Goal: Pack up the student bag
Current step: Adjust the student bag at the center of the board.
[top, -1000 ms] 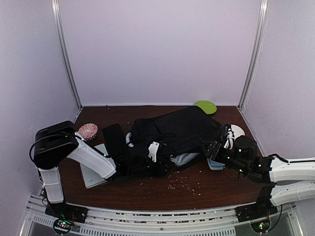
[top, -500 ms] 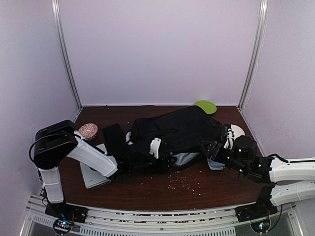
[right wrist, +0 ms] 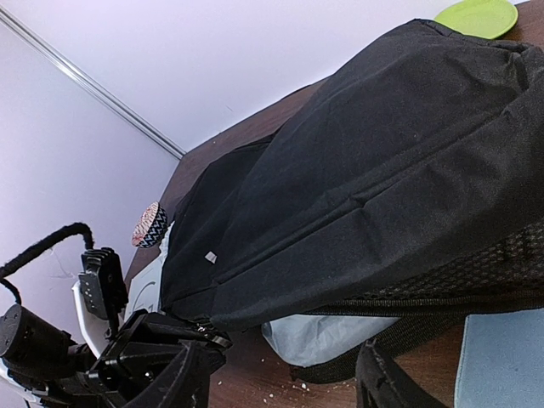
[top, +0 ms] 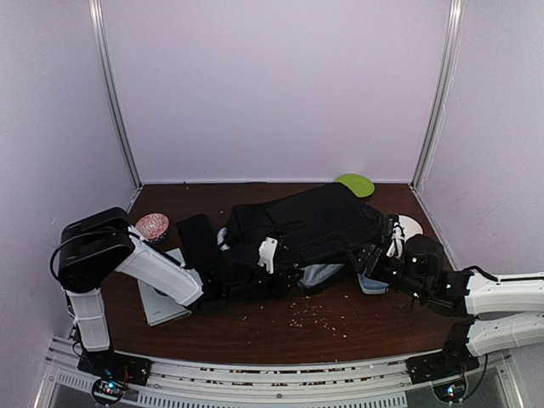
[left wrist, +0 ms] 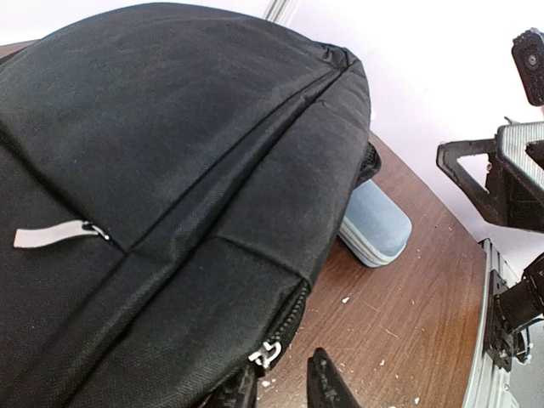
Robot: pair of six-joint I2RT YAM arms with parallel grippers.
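The student bag [top: 306,221] lies flat on the table [top: 357,327]. Step in hand, probably: unzipping. Left gripper [left wrist: 285,387] brackets the zip pull [left wrist: 269,353]; clamped or not, I cannot tell. Right gripper [right wrist: 285,374]: jaws apart, empty. Next: clamp, draw along the track.

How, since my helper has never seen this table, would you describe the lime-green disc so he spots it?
Find the big black student bag lying across the brown table. Just past its far right corner, by the back wall, lies the lime-green disc. It is flat, round and the only bright green thing there.
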